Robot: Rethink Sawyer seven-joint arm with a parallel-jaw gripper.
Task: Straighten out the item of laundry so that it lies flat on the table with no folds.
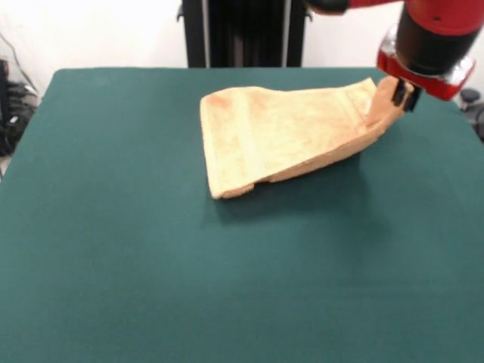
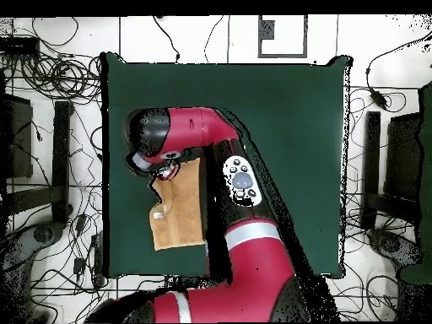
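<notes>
Green felt covers the table (image 1: pixel 113 249) from edge to edge on my front feed, and the towel (image 1: pixel 280 136) sits on its far half, a little right of centre. One end of the tan-orange cloth rests on the felt, with a woven band running across it near that end. The other end is raised off the surface at the picture's right, so the cloth slopes up toward it and throws a dark shadow underneath. I can see the lower edge curling under near the front corner, so it is not lying flat.

At the raised corner the gripper (image 1: pixel 403 96) is clamped on the towel, its black fingers (image 1: pixel 399 92) pinched against the fabric. Above that sits the red and black wrist of the arm (image 1: pixel 435 38).

On my overhead feed the arm (image 2: pixel 253 245) hides much of the towel (image 2: pixel 181 215); a small white tag (image 2: pixel 158 216) shows at its edge. Cables (image 2: pixel 51 76) litter the floor around the table (image 2: pixel 295 126).
</notes>
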